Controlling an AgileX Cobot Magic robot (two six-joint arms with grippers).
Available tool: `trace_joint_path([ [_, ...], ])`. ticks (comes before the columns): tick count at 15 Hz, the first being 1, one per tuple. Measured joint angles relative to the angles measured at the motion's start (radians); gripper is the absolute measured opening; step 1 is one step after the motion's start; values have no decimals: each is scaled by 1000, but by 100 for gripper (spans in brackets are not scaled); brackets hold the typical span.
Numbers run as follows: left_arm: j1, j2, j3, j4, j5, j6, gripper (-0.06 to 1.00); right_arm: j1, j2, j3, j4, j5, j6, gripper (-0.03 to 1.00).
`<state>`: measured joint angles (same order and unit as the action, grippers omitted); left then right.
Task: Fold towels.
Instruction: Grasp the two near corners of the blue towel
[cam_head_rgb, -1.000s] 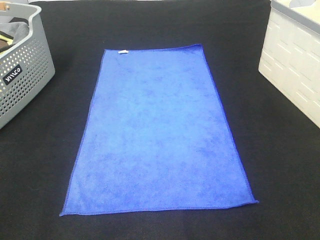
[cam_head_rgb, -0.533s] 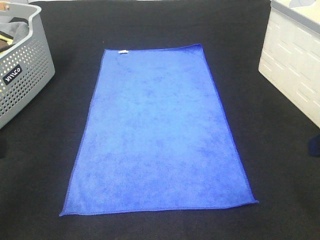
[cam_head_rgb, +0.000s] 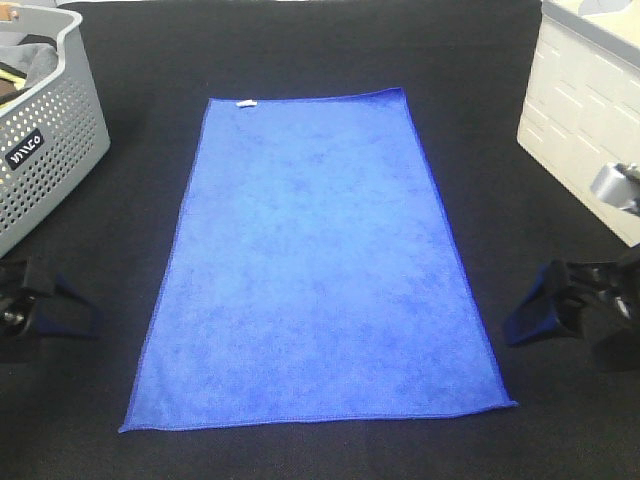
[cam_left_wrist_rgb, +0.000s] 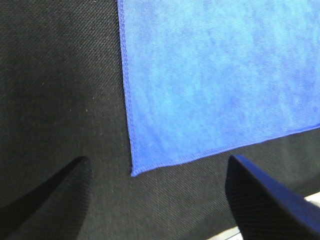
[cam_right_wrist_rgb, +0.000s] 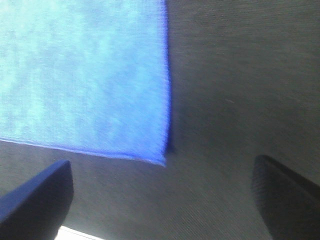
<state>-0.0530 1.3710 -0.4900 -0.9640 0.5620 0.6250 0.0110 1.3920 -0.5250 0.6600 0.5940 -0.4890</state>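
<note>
**Exterior high view.** Shows one royal-blue towel (cam_head_rgb: 315, 260) spread flat and unfolded in the middle of the black table cover (cam_head_rgb: 300, 45), long sides running from 12 to 6 o'clock. Marks a small white tag (cam_head_rgb: 245, 103) on the short edge at 12 o'clock, toward the 11 o'clock end. Places a perforated grey basket (cam_head_rgb: 50, 150) at 10 o'clock, well apart from the towel, with dark cloth (cam_head_rgb: 30, 55) visible inside. Places a white ribbed crate (cam_head_rgb: 585, 130) at 2 o'clock, also apart from the towel. Sets the left gripper (cam_head_rgb: 62, 303) at 8 o'clock, near the towel's long edge without touching it. Sets the right gripper (cam_head_rgb: 540, 305) at 4 o'clock, just beside the opposite long edge, likewise clear of the cloth.

**Left wrist view.** Shows both dark blue fingers (cam_left_wrist_rgb: 55, 200) spread wide and grasping nothing. Frames the towel's 7 o'clock corner (cam_left_wrist_rgb: 134, 171), lying flat on the cover, in the gap between them.

**Right wrist view.** Shows both fingers parted wide and empty in the same way. Frames the towel's 5 o'clock corner (cam_right_wrist_rgb: 160, 160) in the gap, slightly blurred. Reveals a stitched hem (cam_left_wrist_rgb: 127, 90) along the edges meeting at each corner.
</note>
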Motion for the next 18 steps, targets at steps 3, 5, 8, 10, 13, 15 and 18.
trace_joint_path([
  [3, 0, 119, -1, -123, -40, 144, 71, 0, 143, -1, 244, -24, -229, 89],
  [5, -9, 203, -1, -216, -51, 233, 71, 0, 204, -2, 331, -25, -336, 86],
  [8, -54, 278, -1, -311, -67, 333, 71, 0, 266, -2, 370, -36, -412, 78],
  [10, -71, 315, 0, -385, -92, 386, 71, 0, 310, -5, 389, -37, -418, 75],
  [13, -71, 377, 0, -504, -91, 505, 71, 46, 365, -52, 398, -36, -422, 74],
  [15, -71, 418, -15, -563, -58, 573, 71, 118, 384, -83, 411, -67, -415, 74],
  [18, -71, 479, -60, -589, -3, 602, 64, 136, 387, -85, 433, -98, -371, 70],
])
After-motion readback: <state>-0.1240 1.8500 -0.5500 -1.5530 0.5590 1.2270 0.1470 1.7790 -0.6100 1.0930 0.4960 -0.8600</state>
